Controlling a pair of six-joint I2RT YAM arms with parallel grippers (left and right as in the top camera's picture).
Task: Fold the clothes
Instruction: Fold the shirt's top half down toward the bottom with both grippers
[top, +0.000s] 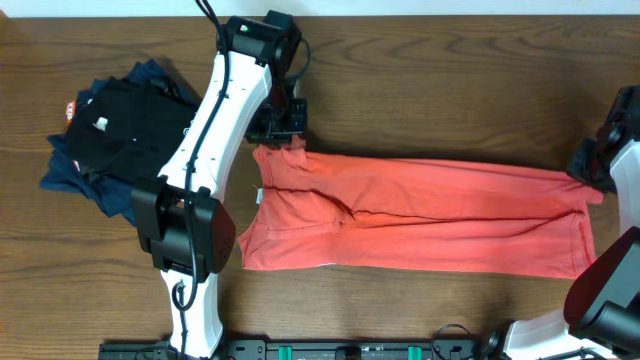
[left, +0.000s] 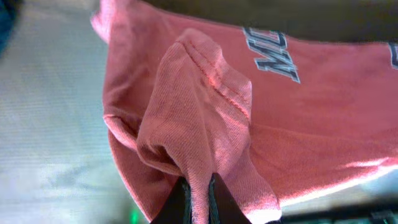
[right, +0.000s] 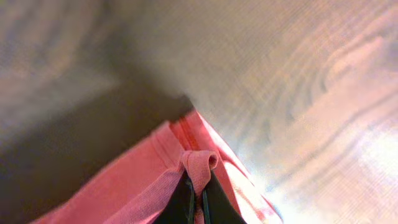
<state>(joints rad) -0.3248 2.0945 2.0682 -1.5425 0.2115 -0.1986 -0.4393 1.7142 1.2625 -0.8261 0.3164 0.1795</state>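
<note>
Nearest the robot, the two arms rise from the front edge of the counter (top: 450, 90), the left one reaching diagonally away over the wood.

Just beyond the bases lies the coral-red T-shirt (top: 420, 215). It is stretched out in a long flat band running left to right across the middle of the counter, with a few soft wrinkles near its left third. Its near edge sits straight, and a small white tag (top: 259, 196) shows at its left end.

At the shirt's far left corner, the left gripper (top: 284, 138) is clenched on a raised peak of the cloth. The left wrist view shows the dark fingertips pinched tight on a fold of coral fabric, which bunches upward from them. Past that fold, part of the lettering (left: 273, 57) shows on the shirt.

At the far right corner, the right gripper (top: 592, 180) is likewise clamped on the shirt. In the right wrist view its fingers meet around a small curl of the stitched hem, with bare wood behind.

Well to the left of the shirt and apart from it sits a loose pile (top: 75, 165) of dark clothes. A black shirt (top: 130, 135) with a small white mark lies on top, and navy garments (top: 60, 180) poke out from under it.
</note>
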